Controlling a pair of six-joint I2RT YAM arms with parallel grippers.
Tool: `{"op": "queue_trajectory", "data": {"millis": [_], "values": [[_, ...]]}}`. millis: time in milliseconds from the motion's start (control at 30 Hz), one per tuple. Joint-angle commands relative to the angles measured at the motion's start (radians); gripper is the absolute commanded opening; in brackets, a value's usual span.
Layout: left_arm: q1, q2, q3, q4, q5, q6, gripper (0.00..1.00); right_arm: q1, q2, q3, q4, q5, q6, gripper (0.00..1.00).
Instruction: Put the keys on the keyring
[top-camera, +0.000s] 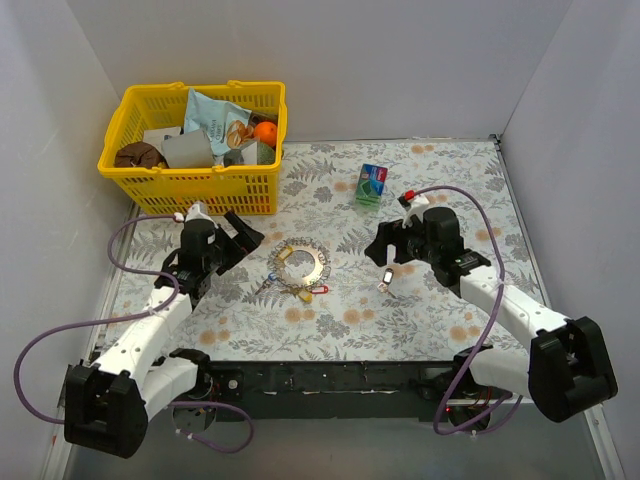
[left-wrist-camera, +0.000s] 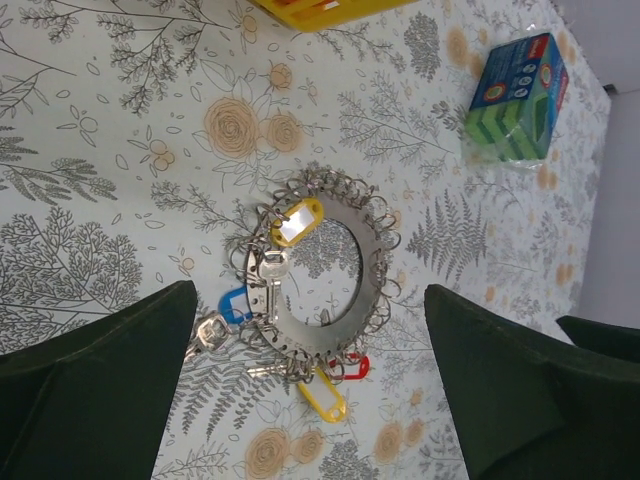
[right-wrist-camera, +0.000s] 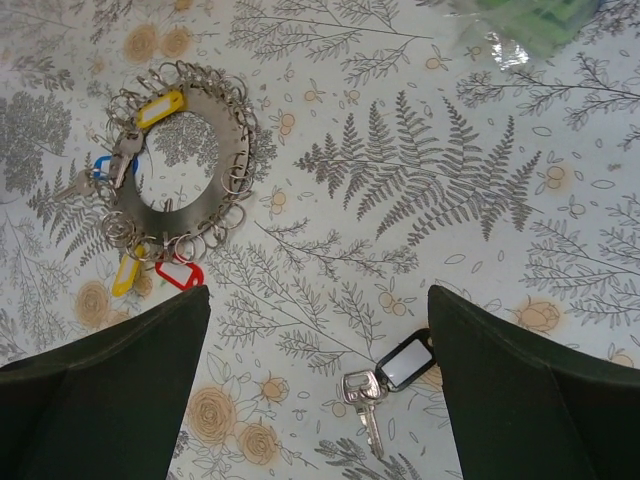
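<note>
The left claw (top-camera: 243, 238) (left-wrist-camera: 310, 300) is open wide and holds nothing. The keyring (top-camera: 318, 265) (left-wrist-camera: 305, 330) lies flat on the desk (top-camera: 420, 320), ahead of this claw's two fingers and not touching either one. Some keys (left-wrist-camera: 298, 222) with yellow, blue and red tags sit around the ring's rim.

The right claw (top-camera: 385, 250) (right-wrist-camera: 318, 295) is open wide too, and it has nothing in it. One loose key (top-camera: 385, 280) (right-wrist-camera: 400, 362) with a whitish tag lies on the desk below this claw, between its fingers and closer to one of them. From the right claw the keyring (right-wrist-camera: 228, 125) is off to the side, well apart.

A green and blue box (top-camera: 371, 184) (left-wrist-camera: 515, 95) stands farther out past both claws. A yellow basket (top-camera: 190, 180) full of stuff is beyond the left claw.
</note>
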Motion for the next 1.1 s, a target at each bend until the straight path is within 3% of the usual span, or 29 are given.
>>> {"op": "queue_trajectory", "data": {"millis": [0,400,1067], "values": [[0.100,-0.023,-0.035,0.012,0.262,-0.036,0.98,0.065,0.049,0.062,0.010,0.036,0.009,0.96],[0.137,0.235,-0.053,0.175,0.437,-0.038,0.98,0.177,0.172,0.135,0.006,-0.024,0.052,0.95],[0.079,0.477,0.036,0.290,0.291,-0.036,0.89,0.188,0.204,0.137,-0.005,-0.022,0.052,0.95]]}}
